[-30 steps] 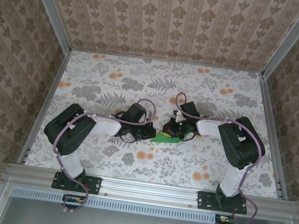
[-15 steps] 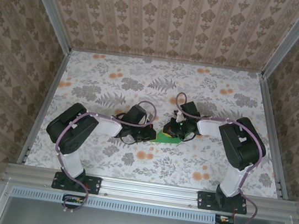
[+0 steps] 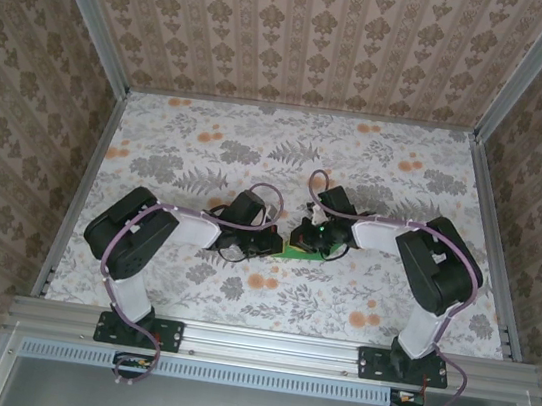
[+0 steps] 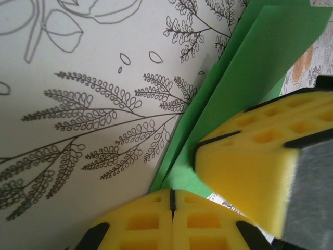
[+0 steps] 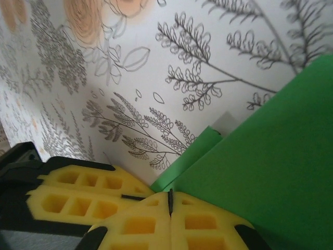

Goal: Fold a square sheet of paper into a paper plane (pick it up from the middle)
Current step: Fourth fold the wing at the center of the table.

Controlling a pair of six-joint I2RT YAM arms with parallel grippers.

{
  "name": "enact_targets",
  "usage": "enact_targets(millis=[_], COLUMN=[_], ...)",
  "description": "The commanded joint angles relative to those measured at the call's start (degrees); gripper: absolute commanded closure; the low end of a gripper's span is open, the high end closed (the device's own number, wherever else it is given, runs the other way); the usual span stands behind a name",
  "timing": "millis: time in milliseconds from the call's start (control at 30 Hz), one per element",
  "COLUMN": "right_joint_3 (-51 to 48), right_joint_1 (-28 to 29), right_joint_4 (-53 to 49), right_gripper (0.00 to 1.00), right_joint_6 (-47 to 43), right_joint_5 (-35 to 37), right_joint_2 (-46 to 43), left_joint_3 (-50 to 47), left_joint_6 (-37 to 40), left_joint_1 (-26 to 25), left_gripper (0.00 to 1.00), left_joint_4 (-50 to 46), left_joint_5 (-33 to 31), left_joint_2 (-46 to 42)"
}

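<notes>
- Green paper is seen lying on the floral table, near its middle, where the tips of the two grippers meet.
- It is folded: in the left wrist view, layered edges are stacked along a long diagonal, narrowing to a point right at the left gripper.
- The left gripper is clenched, its yellow pads pressed flat against each other, with the paper's point touching their front edge.
- Whether any paper is pinched between those pads cannot be told.
- The right gripper is likewise clenched, its pads met along a thin dark seam and set at the paper's edge.
- In the right wrist view, a broad green face is shown to the right, with a narrow folded layer beside it, flat on the table.
- The two grippers are placed just beside each other: a yellow pad of each is caught in the other's wrist camera.
- From above, a thin green strip is seen beneath the right gripper, and both arms are bent inward toward the table's centre.
</notes>
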Motion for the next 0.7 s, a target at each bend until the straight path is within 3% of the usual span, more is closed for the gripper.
enact_targets(millis=[0, 133, 267, 500, 667], right_joint_3=[0.56, 0.08, -2.34, -2.42, -1.8], right_joint_1=[0.08, -0.42, -4.89, -14.48, -15.88], right_joint_4=[0.08, -1.22, -1.41, -4.98, -9.38], right_gripper=[0.93, 0.94, 0.94, 0.92, 0.87], right_joint_6=[0.31, -1.12, -2.87, -6.33, -5.73], right_joint_5=[0.08, 1.07, 1.49, 2.65, 6.5], right_joint_2=[2.01, 2.66, 1.62, -4.16, -11.22], left_joint_3=[-2.08, -2.34, -2.74, -2.18, 0.37], left_joint_6=[0.33, 0.06, 0.02, 0.57, 1.76], left_joint_1=[-0.03, -0.04, -0.04, 0.02, 0.03], left_gripper=[1.0, 1.0, 1.0, 1.0, 1.0], left_joint_4=[-6.58, -6.77, -6.77, -6.7, -6.8], left_joint_5=[-2.23, -2.62, -2.58, -2.12, -0.98], left_joint_2=[1.07, 0.85, 0.68, 0.11, -2.02])
